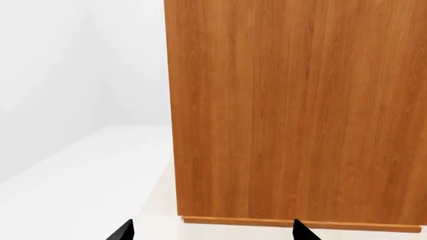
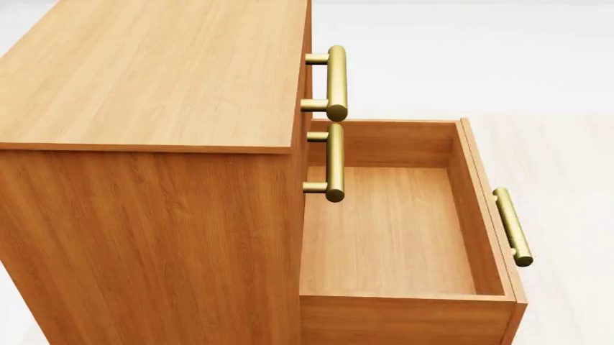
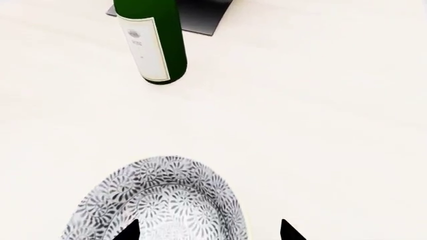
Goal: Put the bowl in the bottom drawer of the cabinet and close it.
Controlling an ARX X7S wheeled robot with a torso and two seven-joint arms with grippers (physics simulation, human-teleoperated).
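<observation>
A: Where is the bowl (image 3: pixel 163 200)?

B: Under my right tool (image 3: pixel 208 231), on the pale surface (image 3: pixel 320 125). Both tips show, apart, one over the bowl's inside, the other just off its rim. Nothing is between them yet. A green bottle (image 3: pixel 152 42) stands farther off on the same surface, well apart from the bowl.

A: And the left tool (image 1: pixel 212 232)?

B: Its tips are spread and empty, facing the cabinet's (image 1: pixel 293 110) plain side panel near its base. No bowl in that view, so the right arm is clearly the nearer one.

A: Drawer ready?

B: From the head, the bottom drawer (image 2: pixel 398 230) is pulled well out, box bare, handle (image 2: pixel 512 226) on the far front. The two upper drawers sit shut.

A: What does the pick turn on?

B: The rim. I judge one tip must drop inside the wall, one outside. The bowl is round, so no axis to match. The head view shows neither bowl nor arms, so I cannot tell which way the drawer lies from the bowl.
</observation>
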